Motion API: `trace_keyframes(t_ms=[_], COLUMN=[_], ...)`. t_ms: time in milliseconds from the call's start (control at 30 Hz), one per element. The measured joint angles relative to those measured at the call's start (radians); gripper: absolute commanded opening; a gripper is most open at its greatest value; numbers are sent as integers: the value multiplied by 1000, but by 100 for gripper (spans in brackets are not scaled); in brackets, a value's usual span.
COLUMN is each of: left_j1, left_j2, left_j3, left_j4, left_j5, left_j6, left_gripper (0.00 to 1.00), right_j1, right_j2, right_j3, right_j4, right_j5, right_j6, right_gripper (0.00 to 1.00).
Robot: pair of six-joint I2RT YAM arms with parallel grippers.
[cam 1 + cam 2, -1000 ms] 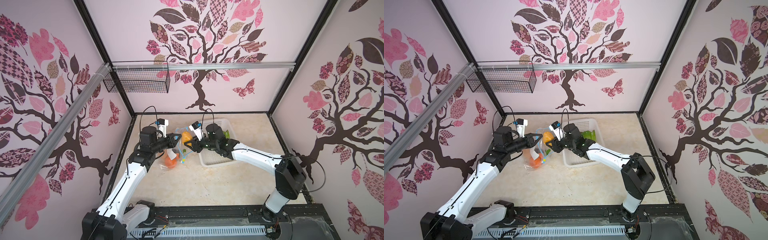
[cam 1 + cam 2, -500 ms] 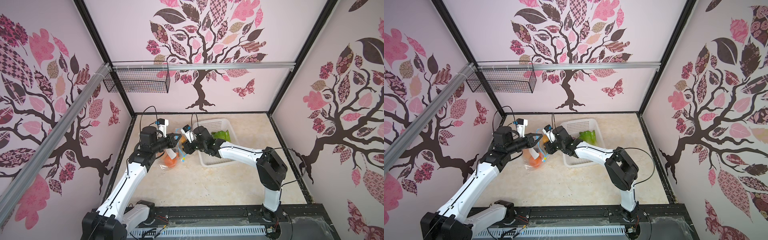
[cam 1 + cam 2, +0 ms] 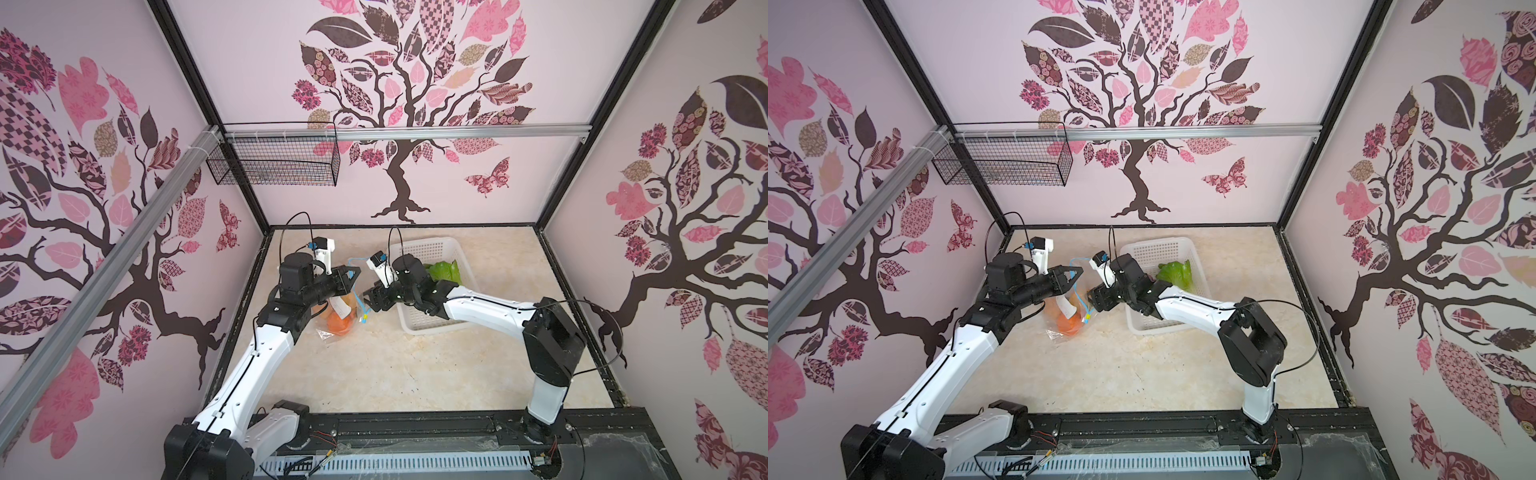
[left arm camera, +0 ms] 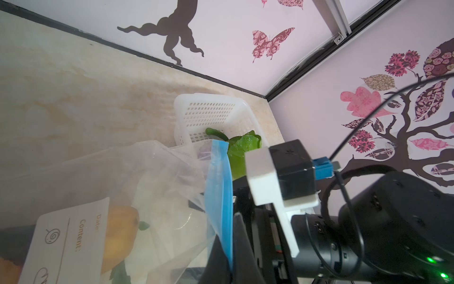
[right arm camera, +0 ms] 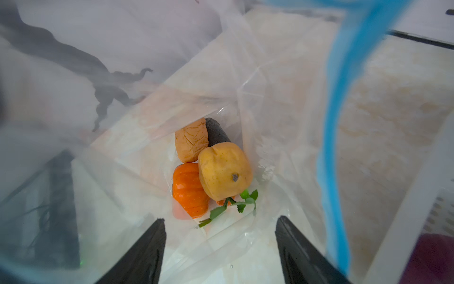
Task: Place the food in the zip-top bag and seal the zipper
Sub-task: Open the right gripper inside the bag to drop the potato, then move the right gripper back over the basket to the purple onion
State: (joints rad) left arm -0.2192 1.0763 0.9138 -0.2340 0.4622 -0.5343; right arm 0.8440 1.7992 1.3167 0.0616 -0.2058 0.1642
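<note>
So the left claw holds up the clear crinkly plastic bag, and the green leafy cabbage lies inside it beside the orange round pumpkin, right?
Not quite. The green leafy cabbage lies in the white perforated plastic basket, not the clear crinkly plastic bag; both top views show it. The left claw does hold up that bag, with the orange round pumpkin inside.

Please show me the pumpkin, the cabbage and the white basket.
pumpkin (image 5: 188, 189): right wrist view, on its ribbed orange side.
cabbage (image 3: 445, 272): a top view, middle of its leaves.
white basket (image 3: 422, 250): a top view, its perforated far wall.
</note>
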Motion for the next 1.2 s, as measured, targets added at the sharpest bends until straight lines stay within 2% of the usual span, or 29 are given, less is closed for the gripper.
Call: trace_keyframes(t_ms=[200,333,533,667,900,1200], left_j1=[7,7,7,7,7,7], left_j2=[0,0,3,11,18,17], left_j3=[0,0,0,0,0,0], left_j4=[0,0,-1,0,-1,-4], left_j5=[-14,-15,-16,-15,-14,-13], left_j6=[0,0,1,1,1,1], left_gripper=[0,0,0,0,0,0], right_j1=[-14,-60,-163,-185,-181,-206], right_j2=[-166,-253,-284,-279,-151,85], right_j3=[-107,-167,-252,-264,-181,5], right_j4=[50,86,84,42,-11,-98], right_j5=[77,137,225,277,281,289], right_j6=[2,14,34,31,30,62], right_gripper=[78,80,81,79,69,64])
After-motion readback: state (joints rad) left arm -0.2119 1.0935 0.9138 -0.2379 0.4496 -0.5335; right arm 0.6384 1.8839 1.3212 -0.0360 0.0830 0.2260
